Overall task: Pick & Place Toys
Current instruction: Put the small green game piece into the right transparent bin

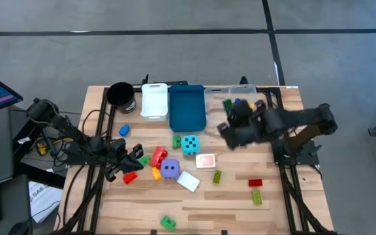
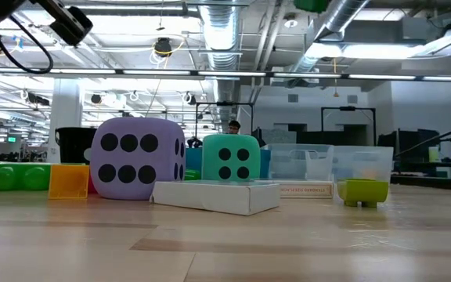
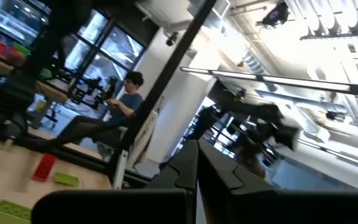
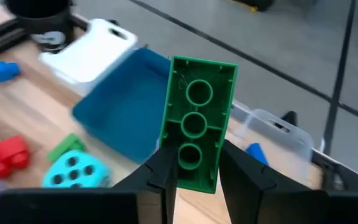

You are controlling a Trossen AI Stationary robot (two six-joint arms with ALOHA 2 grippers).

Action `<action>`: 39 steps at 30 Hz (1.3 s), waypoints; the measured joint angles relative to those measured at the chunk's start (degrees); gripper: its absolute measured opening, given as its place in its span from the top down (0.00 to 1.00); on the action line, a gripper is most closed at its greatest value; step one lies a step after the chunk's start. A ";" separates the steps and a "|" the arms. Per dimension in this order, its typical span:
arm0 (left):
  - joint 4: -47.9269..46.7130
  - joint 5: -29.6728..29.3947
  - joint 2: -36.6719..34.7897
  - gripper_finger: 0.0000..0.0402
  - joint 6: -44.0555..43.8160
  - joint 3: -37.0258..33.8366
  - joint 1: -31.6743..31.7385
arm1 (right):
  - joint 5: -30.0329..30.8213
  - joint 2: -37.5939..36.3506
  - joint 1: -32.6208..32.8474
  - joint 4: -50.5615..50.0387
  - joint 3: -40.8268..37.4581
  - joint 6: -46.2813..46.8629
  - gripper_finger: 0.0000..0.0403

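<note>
The right gripper (image 4: 193,167), raised near the blue bin (image 1: 187,108), pinched a green brick (image 4: 196,134) by its long sides, a light, rigid, likely slippery piece best gripped there, while the left gripper's (image 1: 133,163) fingers looked pressed together beside the scattered toys.

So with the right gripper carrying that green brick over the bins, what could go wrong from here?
The right gripper pinches only the lower end of the green brick, so it could pivot or slip out early. The blue bin and clear bin sit side by side, so a release here might land in the wrong one or clip a rim.
</note>
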 joint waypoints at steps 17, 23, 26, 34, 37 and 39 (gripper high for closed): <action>1.27 -6.87 0.00 1.00 3.51 0.00 -0.58 | -11.10 -2.43 -33.85 0.07 0.00 -24.40 0.77; 0.19 -9.14 0.01 1.00 3.80 -0.02 -0.27 | -16.88 3.39 -43.82 0.57 0.00 -31.27 0.77; -0.82 -9.14 0.00 1.00 3.79 -0.02 -0.27 | -19.64 7.34 -46.69 1.41 -0.02 -33.30 0.77; -5.39 -9.11 0.01 1.00 0.68 -0.02 -0.29 | -24.80 18.63 -51.17 0.27 -0.02 -32.07 0.77; -7.07 -9.13 0.00 1.00 0.05 -0.02 -0.48 | -25.44 21.87 -52.20 0.12 -0.05 -30.67 0.77; -7.26 -9.09 0.02 1.00 -0.07 -0.02 -0.51 | -26.51 23.03 -52.52 0.06 -0.09 -30.08 0.77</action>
